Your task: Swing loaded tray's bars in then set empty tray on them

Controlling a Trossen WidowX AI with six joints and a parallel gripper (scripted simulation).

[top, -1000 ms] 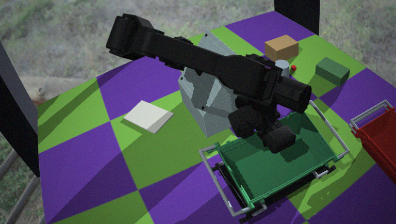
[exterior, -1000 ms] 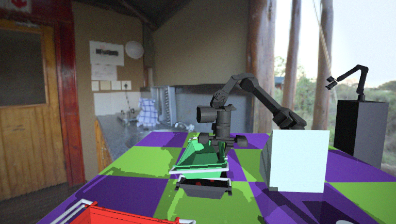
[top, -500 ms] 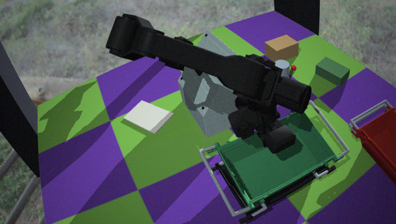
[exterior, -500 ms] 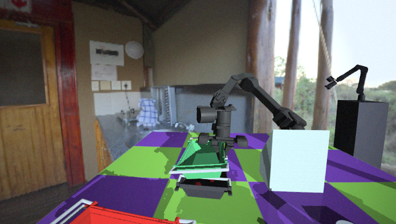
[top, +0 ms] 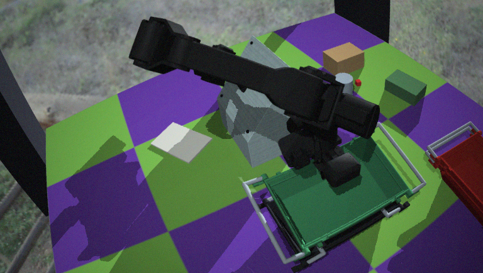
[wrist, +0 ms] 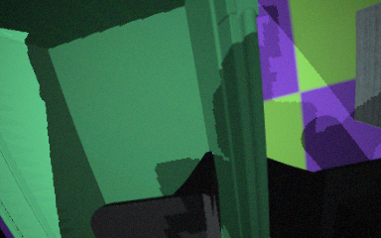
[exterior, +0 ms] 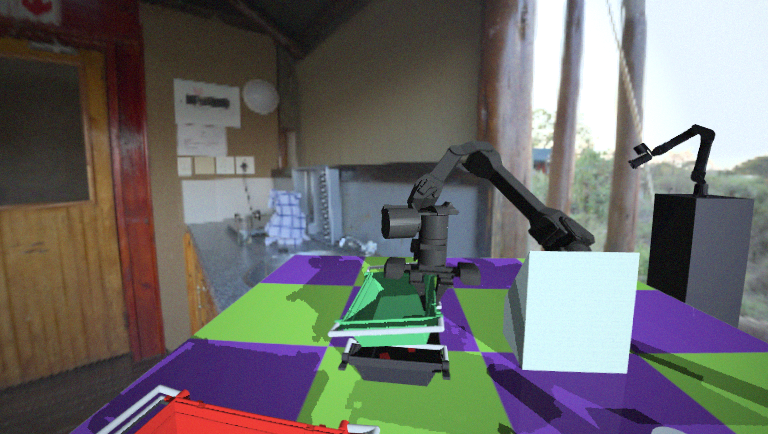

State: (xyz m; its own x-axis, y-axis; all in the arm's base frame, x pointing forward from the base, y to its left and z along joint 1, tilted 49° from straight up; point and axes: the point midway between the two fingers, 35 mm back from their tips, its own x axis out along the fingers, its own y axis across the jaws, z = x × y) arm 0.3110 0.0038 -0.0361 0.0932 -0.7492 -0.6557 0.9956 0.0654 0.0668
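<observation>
Above the bench (top: 199, 199) (exterior: 283, 316) (wrist: 322, 35), the green tray (top: 331, 206) (exterior: 390, 293) (wrist: 129, 109) hangs tilted over the black tray (top: 350, 233) (exterior: 390, 371).
The tool (top: 315, 165) (exterior: 431, 291) (wrist: 222, 156) pinches the green tray's side wall, one finger inside, one outside; whether the trays touch I cannot tell. Small red blocks (exterior: 385, 356) show in the black tray, below the green one.

The tray (top: 341, 216) (exterior: 390, 324) (wrist: 238, 124) was green with pale grey bars. The bin (exterior: 390, 370) under it was black, with red bits inside. The table (top: 192, 199) (exterior: 283, 304) (wrist: 317, 50) around the tray was checkered lime and purple. Beyond the tray, one block (top: 343, 56) was tan.
</observation>
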